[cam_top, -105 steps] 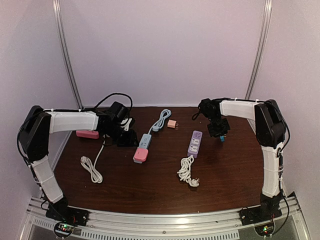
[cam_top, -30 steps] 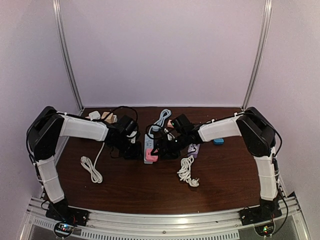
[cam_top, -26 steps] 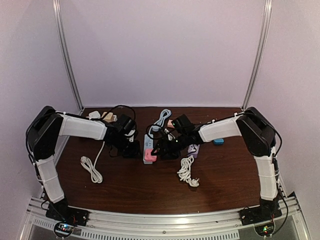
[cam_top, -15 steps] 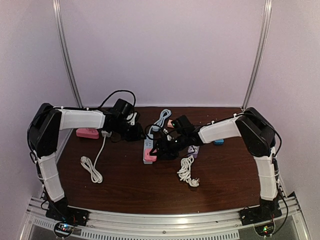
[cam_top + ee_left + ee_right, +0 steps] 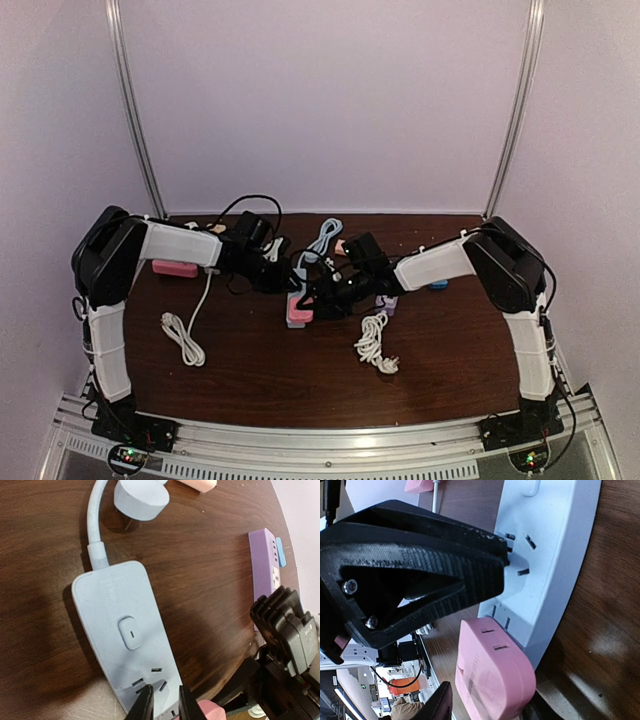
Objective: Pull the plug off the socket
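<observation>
A dark wooden tabletop [image 5: 260, 370] is seen under both arms. A blue-grey socket strip [image 5: 125, 640] is laid flat on it, directly beneath the left fingers [image 5: 144, 706]. These are pressed almost together over the strip's outlets, and nothing is pinched between them. A purple strip [image 5: 265, 570] is laid past the right fingers [image 5: 420, 575], apart from the blue-grey one. A coiled white cord [image 5: 372, 342] is laid nearer the arm bases than either pair of fingers. The right fingers are held spread at the plug end of the socket strip. One is seen on each side of the plug. The pink plug [image 5: 492, 672] is seated in the strip's end, between the right fingers and just beside the left fingertips. No firm grip on it is seen.
</observation>
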Controlling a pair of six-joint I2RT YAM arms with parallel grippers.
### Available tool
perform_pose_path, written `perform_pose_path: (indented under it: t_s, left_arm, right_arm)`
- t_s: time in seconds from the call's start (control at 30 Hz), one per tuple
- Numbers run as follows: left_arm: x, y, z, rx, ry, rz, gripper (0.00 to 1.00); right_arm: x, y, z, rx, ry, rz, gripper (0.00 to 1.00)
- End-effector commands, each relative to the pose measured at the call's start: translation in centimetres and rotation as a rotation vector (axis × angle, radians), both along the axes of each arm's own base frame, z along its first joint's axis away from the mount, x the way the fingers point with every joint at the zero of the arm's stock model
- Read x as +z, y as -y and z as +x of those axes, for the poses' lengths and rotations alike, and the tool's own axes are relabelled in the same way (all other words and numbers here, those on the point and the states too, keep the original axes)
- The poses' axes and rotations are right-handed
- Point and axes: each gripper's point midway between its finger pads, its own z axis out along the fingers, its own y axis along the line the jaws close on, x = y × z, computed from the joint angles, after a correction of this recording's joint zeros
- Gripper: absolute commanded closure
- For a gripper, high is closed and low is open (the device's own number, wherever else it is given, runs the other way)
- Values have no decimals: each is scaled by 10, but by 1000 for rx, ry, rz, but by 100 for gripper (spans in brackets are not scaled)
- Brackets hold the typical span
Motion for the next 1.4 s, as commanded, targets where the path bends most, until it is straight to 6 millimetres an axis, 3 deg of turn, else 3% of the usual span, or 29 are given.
perform_pose_path:
  t_s: [0.0,0.13,0.3,0.5,0.7,1.1,1.37]
  left_arm:
    - [-25,-9,-11,13,-50,44,83]
    - [-36,-15,-17,27,-75,67,85]
    - [-41,-18,-20,33,-82,75,86]
    - [-51,-23,-24,39,-104,97,87]
    - [-64,-36,-29,59,-136,138,89]
    - [-90,-54,-35,63,-175,250,90]
    - [-96,-57,-36,57,-180,272,89]
  right_arm:
    - [11,-6,-1,11,16,47,59]
    - [15,-7,-4,13,24,58,65]
    - [11,-12,-7,19,5,74,62]
    - [15,-14,-5,7,-5,111,89]
    - [28,-16,-4,5,3,179,100]
    - [89,-19,-2,30,41,438,100]
    - [108,-12,-6,42,45,525,100]
